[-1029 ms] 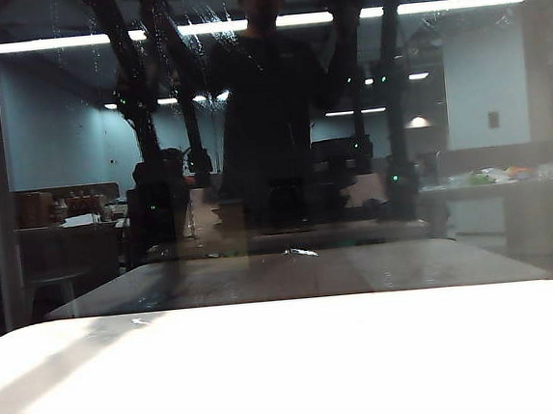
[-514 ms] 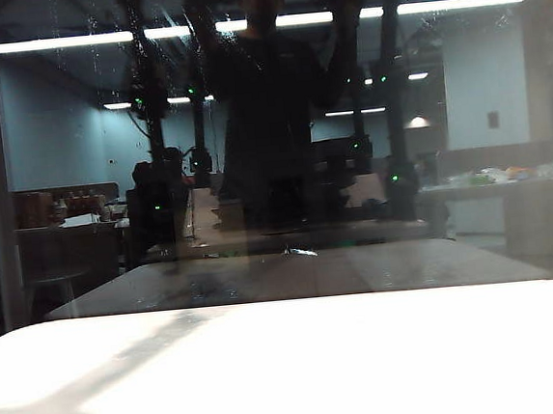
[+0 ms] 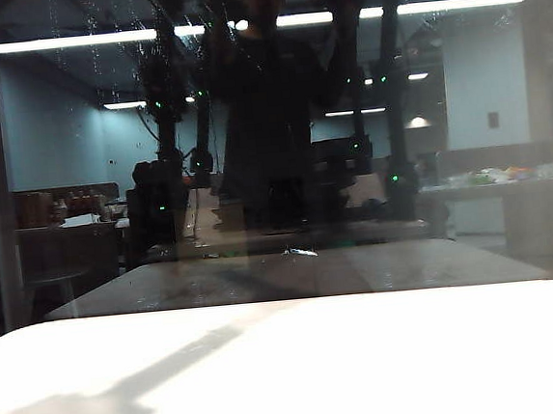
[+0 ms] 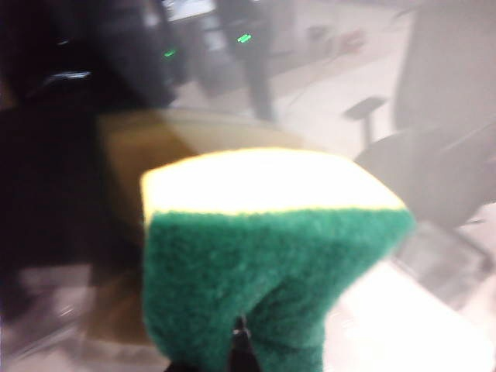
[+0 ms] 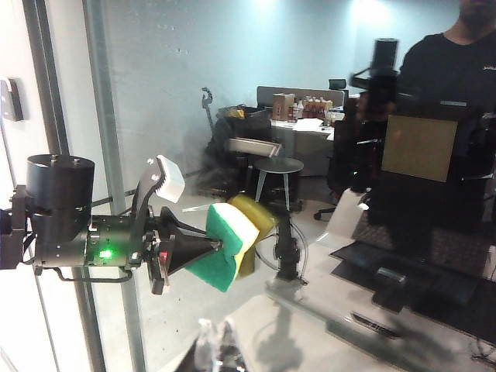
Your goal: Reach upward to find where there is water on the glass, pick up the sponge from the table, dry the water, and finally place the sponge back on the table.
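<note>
I see the sponge (image 5: 226, 246) pinched in the left tool (image 5: 221, 246) — raised off the worktop (image 3: 291, 370), yellow face at the glass (image 3: 500, 100), mirror image just behind it. Water (image 3: 96, 48) beads in dotted trails upper left on the pane. The right tool is out of my views — its state I cannot tell.

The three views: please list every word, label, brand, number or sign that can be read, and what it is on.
None can be read.
The sponge in the shut left gripper bears no print.
The boxes and bottles seen behind the glass are too small to read.
The right gripper is not in view.
</note>
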Available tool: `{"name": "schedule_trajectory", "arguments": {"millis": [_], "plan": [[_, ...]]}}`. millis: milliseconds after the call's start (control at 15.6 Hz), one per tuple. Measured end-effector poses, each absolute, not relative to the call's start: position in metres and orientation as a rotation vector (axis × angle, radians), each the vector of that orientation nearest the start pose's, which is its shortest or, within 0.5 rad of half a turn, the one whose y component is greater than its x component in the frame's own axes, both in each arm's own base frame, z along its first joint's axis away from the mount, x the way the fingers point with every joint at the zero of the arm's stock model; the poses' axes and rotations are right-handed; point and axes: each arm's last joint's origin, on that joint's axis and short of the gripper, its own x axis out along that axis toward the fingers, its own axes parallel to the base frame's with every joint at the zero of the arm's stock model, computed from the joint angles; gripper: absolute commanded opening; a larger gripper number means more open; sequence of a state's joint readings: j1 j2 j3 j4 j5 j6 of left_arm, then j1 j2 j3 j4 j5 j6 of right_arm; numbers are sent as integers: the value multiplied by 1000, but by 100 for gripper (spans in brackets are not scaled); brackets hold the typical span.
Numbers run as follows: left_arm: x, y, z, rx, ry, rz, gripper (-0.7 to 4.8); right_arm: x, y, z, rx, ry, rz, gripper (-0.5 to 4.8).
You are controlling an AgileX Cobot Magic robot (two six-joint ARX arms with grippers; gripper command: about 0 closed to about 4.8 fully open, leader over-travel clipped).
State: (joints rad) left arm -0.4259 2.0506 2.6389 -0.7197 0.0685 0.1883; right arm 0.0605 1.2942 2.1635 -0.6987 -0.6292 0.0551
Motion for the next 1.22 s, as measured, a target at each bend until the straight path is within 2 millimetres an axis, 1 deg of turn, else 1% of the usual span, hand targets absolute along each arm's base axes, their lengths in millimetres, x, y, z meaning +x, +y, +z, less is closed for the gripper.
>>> {"name": "schedule_trajectory", "arguments": {"millis": [64, 129, 257, 321, 386, 514, 579, 643, 836, 964, 1029, 1093, 1157, 1222], "plan": [[371, -164, 512, 222, 89, -486, -5, 149, 26, 599, 4, -148, 693, -1], [369, -139, 518, 229, 106, -431, -5, 149, 26, 599, 4, -148, 691, -1], [363, -106, 531, 221, 87, -351, -5, 149, 26, 599, 3, -150, 692, -1], [360, -87, 538, 216, 74, -301, -5, 149, 26, 599, 3, -150, 692, -1], [356, -62, 544, 209, 62, -235, -5, 149, 26, 599, 3, -150, 692, -1], [352, -37, 551, 184, 53, -169, -5, 149, 26, 599, 2, -153, 692, -1], [350, -18, 553, 148, 50, -142, -5, 149, 26, 599, 3, -153, 692, -1], [348, -8, 554, 127, 50, -116, -5, 149, 26, 599, 2, -153, 692, -1], [342, -9, 556, 118, 63, -125, -5, 148, 26, 599, 2, -154, 692, -1], [332, -13, 560, 102, 61, -256, -5, 148, 26, 600, 2, -155, 692, -1], [320, -25, 567, 88, 35, -370, -5, 147, 26, 600, 1, -157, 692, -1], [305, -33, 573, 88, 27, -433, -5, 145, 26, 600, 1, -160, 693, -1], [292, -35, 578, 87, 32, -458, -5, 142, 26, 601, -1, -165, 692, -1], [269, -35, 586, 87, 30, -467, -5, 137, 25, 602, -4, -177, 690, -1]]}}
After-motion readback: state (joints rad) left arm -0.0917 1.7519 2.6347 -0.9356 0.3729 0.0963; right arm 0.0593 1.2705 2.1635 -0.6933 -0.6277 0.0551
